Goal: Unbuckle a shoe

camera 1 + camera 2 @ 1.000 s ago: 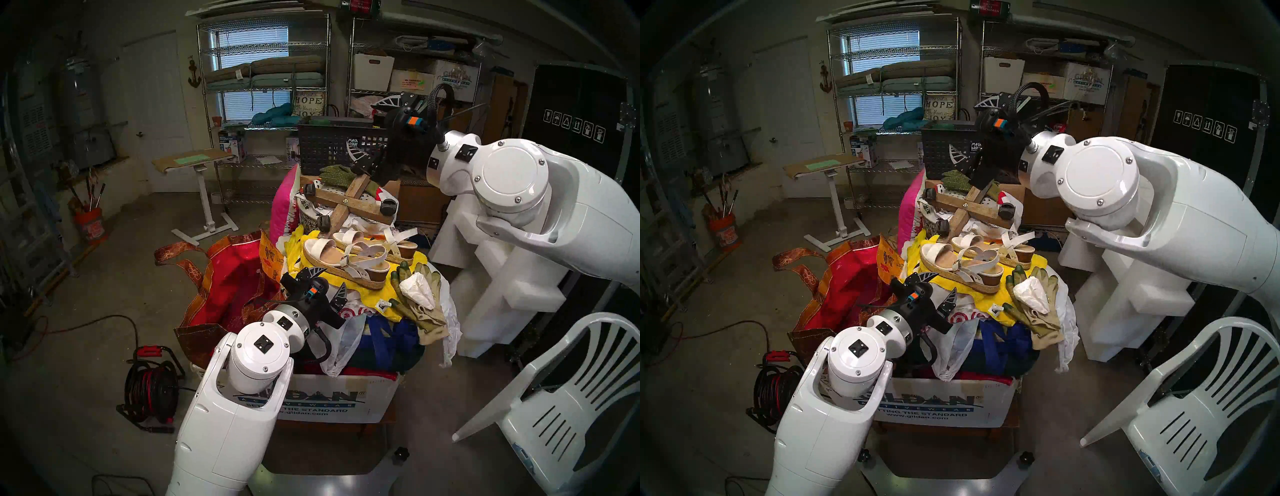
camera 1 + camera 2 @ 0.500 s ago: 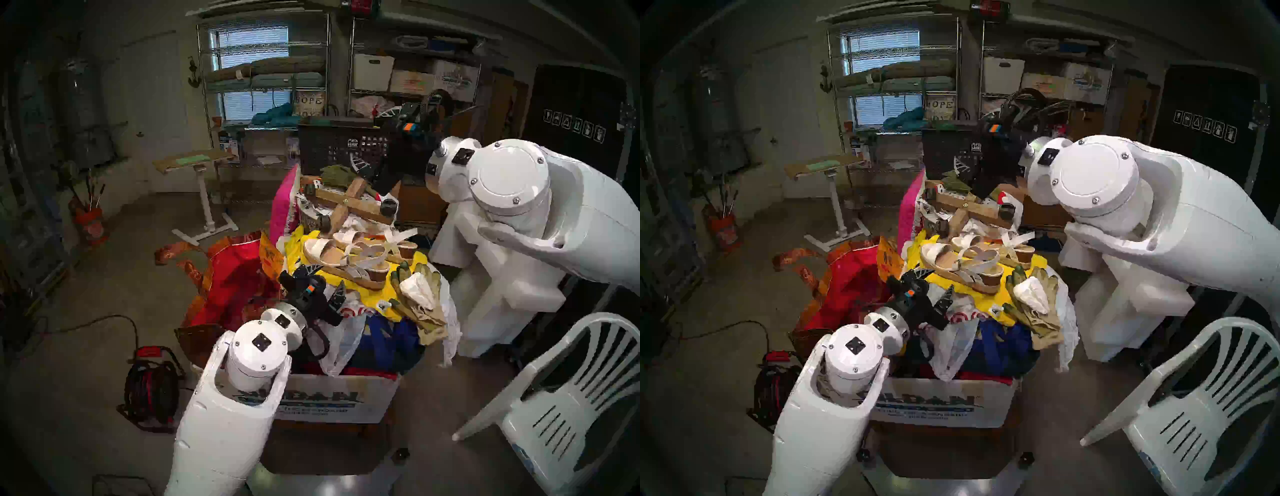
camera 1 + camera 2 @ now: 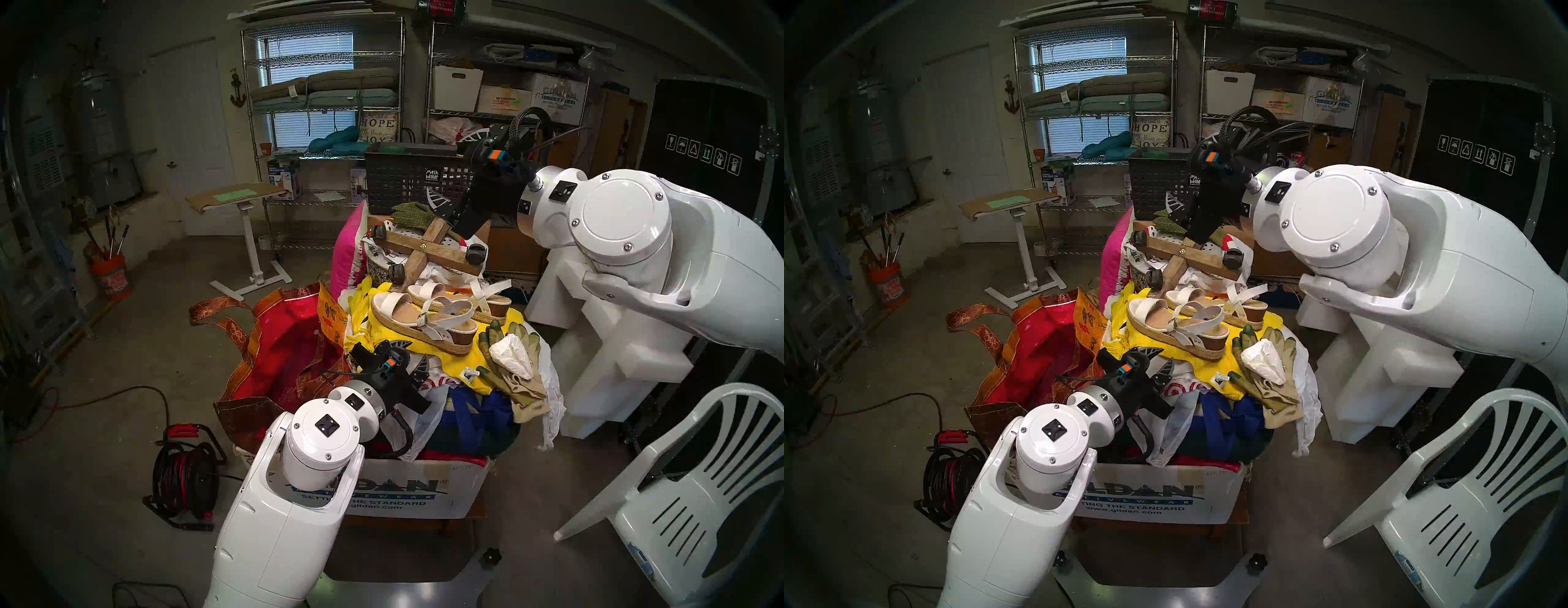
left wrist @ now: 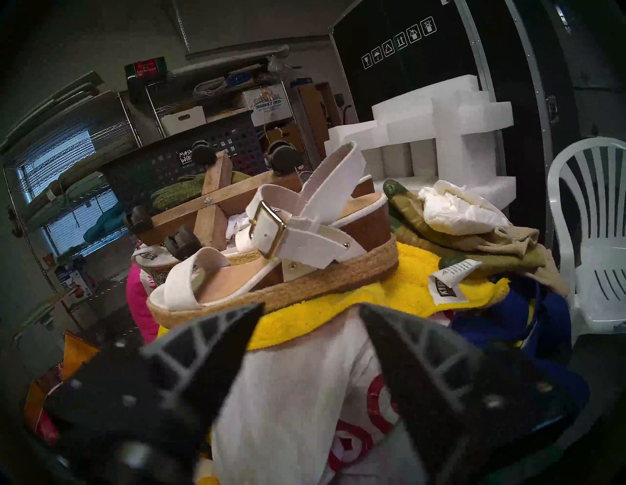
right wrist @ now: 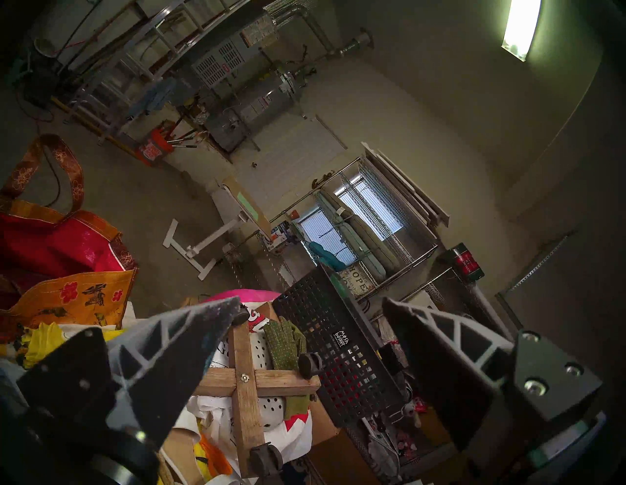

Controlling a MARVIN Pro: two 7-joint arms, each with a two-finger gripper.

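Shoe (image 4: 271, 257) buckle (image 4: 267, 230) ahead; my left end effector (image 4: 310, 313) (fingers parted, holding nothing) should approach level and pinch the strap tail, not the frame.

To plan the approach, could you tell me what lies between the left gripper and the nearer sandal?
In the left wrist view, only the yellow towel and a white bag lie between the left gripper and the sandal.
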